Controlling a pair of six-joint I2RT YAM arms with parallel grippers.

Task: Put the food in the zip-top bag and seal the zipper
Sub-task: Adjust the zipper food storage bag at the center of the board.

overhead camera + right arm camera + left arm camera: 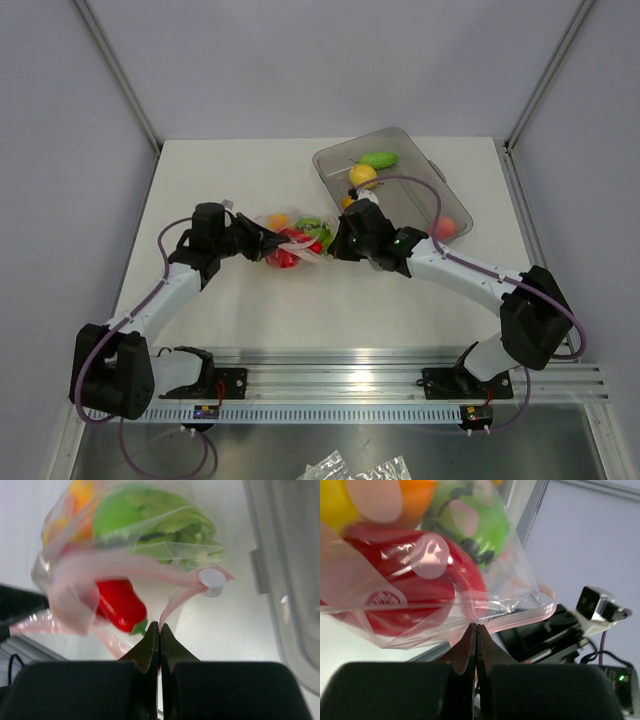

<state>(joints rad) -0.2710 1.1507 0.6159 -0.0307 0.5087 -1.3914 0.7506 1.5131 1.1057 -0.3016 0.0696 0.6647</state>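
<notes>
Left gripper (476, 630) was clamped shut on the bag (291, 245) rim, right gripper (159, 628) shut on the zipper (165, 575). Bag sat mid-table between them with red, green and orange food (120, 605) inside. Likely best: pull zipper taut and level before pressing. Tray (355, 143) held more pieces. White matte table (300, 310), grey walls (330, 60).

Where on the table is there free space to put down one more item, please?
Free: the far-left part of the table, between the left arm and the grey tray; also the near strip between the zip-top bag and the metal rail. Crowded: the centre, where the right arm meets the left at the bag, and the tray, which holds food.
</notes>
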